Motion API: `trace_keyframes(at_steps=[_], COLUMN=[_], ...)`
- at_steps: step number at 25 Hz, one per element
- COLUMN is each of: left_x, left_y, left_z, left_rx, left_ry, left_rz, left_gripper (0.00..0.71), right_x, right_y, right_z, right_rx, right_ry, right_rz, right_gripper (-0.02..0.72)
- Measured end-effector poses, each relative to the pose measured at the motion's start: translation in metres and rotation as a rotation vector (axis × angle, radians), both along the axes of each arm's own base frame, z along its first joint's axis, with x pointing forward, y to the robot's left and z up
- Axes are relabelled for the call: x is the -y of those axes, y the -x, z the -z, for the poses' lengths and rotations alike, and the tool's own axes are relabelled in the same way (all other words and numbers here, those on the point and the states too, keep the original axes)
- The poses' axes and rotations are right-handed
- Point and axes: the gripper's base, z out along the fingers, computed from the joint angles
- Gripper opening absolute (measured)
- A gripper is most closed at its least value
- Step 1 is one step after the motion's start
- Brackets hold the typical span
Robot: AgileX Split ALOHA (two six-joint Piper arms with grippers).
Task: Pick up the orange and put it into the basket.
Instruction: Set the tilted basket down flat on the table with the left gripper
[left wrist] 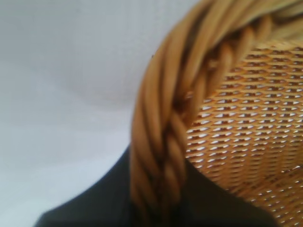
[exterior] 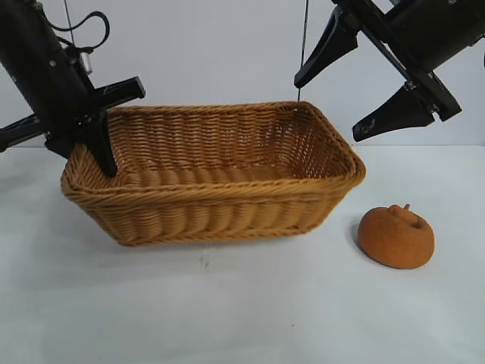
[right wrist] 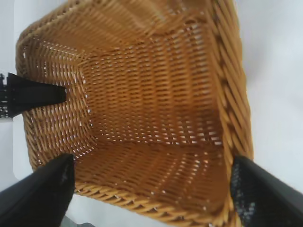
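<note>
Clamped on the braided rim at the left end of the large rectangular tan-golden woven wicker basket [exterior: 212, 171], the left gripper [exterior: 102, 155] has its black fingers nearly together, one finger [exterior: 101, 148] reaching down inside the end wall and the rim pinched between the two. That end of the basket is up off the white table [exterior: 227, 311], its underside slants and its right end sits no lower, toward the table's right side. From the left wrist view, the thick twisted rim [left wrist: 161, 142] runs straight into the dark fingertips, with the open weave of the basket's wall beside it. Over the basket's right end hangs the right gripper [exterior: 356, 91], its two black fingers spread wide with nothing between them, angled down toward the inside of the basket. In the right wrist view those fingers [right wrist: 38, 194] frame the basket's near end, looking down into its bare woven floor [right wrist: 151, 118], and the left gripper's finger [right wrist: 33, 94] shows at the far wall. Outside the basket, the dull brownish-orange fruit, a squat rough-skinned orange [exterior: 396, 236] with a knobby top and short stem, rests on the table near the right edge, just beside the basket's right front corner but apart from it, below the right gripper.
</note>
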Motion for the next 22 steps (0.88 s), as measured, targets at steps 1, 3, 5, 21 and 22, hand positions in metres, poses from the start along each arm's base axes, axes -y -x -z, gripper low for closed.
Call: trace_keyframes(at_steps=[1,3,5,21,22], left_x=[0.0,0.0,0.001,0.003,0.003], left_y=[-0.001,-0.002,-0.003,-0.007,-0.006], left_z=[0.006,0.016,0.025,0.039,0.036], left_rx=[-0.01,-0.027,-0.043,-0.058,-0.06], left_ry=[-0.005,-0.009,-0.013,0.0,0.002], left_rz=[0.018,0.03,0.031,0.021,0.024], left_gripper=[0.084,0.084,0.084,0.571,0.589], right_x=[0.0,0.0,0.0,0.0,0.0], right_y=[0.0,0.0,0.0,0.0,0.0], right_z=[0.0,0.0,0.0,0.0,0.0], right_rx=[0.0,0.0,0.0,0.0,0.0], right_ry=[0.0,0.001,0.001,0.001,0.001], right_rz=[0.0,0.0,0.0,0.0,0.0], right_gripper=[0.61,0.61,0.61,0.61,0.61])
